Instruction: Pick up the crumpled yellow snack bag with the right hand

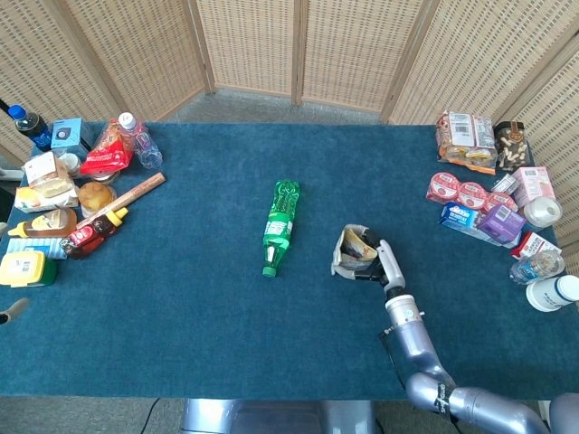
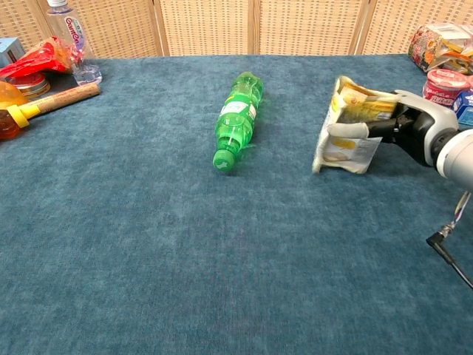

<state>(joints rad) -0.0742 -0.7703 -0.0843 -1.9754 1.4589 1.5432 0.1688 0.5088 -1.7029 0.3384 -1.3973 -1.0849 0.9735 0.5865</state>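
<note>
The crumpled yellow snack bag (image 1: pixel 353 250) (image 2: pixel 346 127) stands on edge right of the table's middle. My right hand (image 1: pixel 386 263) (image 2: pixel 411 126) grips it from the right, the thumb across its front face and the fingers behind its top. The bag's lower edge is at or just above the cloth; I cannot tell if it touches. A grey sliver (image 1: pixel 11 312) at the left edge of the head view may belong to my left hand; its fingers do not show.
A green bottle (image 1: pixel 280 225) (image 2: pixel 238 120) lies left of the bag. Packets, cups and jars (image 1: pixel 488 194) crowd the right edge; bottles, sauces and snacks (image 1: pixel 77 194) crowd the left. The blue cloth table (image 1: pixel 199 307) ends near my right forearm.
</note>
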